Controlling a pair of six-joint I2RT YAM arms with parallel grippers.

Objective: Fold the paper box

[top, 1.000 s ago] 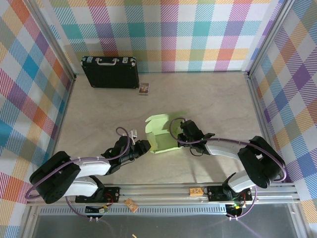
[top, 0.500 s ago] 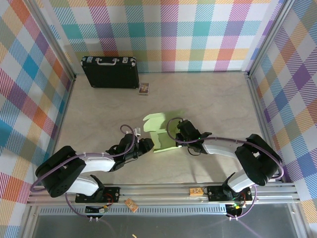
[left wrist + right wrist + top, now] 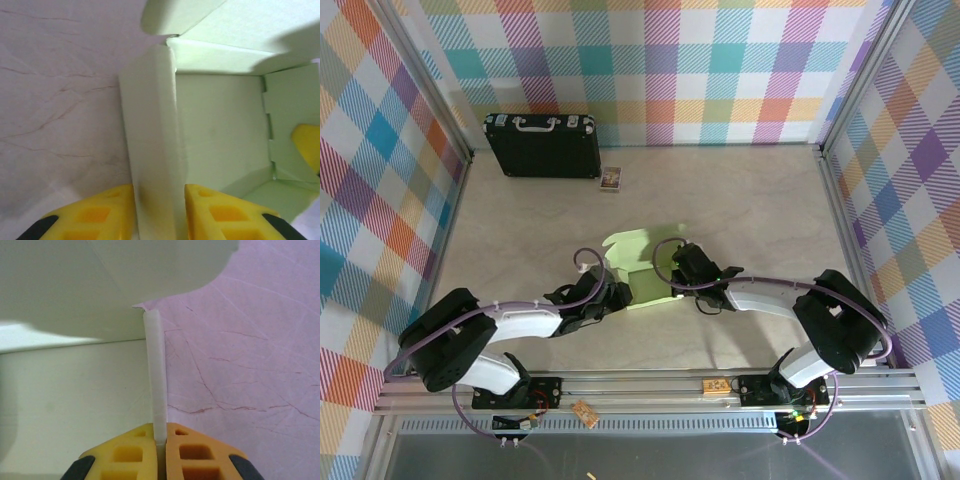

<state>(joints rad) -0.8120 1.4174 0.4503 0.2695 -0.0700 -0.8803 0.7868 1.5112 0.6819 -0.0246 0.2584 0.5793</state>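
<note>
Holding the paper box (image 3: pixel 642 272) from the right side at least, in the middle of the table (image 3: pixel 750 210), just beyond the two arm bases and well apart from the black case (image 3: pixel 542 145) at the far left. Clamps the right gripper (image 3: pixel 160 432) tight on the thin right wall, with both yellow pads (image 3: pixel 195 450) flat against the card and no gap between, probably to hold that wall upright and stop the box from sliding.

Straddles the left wall with the left gripper (image 3: pixel 159 192), a thicker strip that looks doubled over on itself (a flap turned inward, by the look of it). Has that strip between the fingers (image 3: pixel 220 210); cannot tell how firmly it is held, or whether it is yet a grasp on the box. Seems meant to press the doubled flap down against the floor of the box until it locks.

Shows the floor and far wall already formed, with a rounded lid flap rising at the far side and shading the interior. Leaves the lid unclosed, so judged partway through.
</note>
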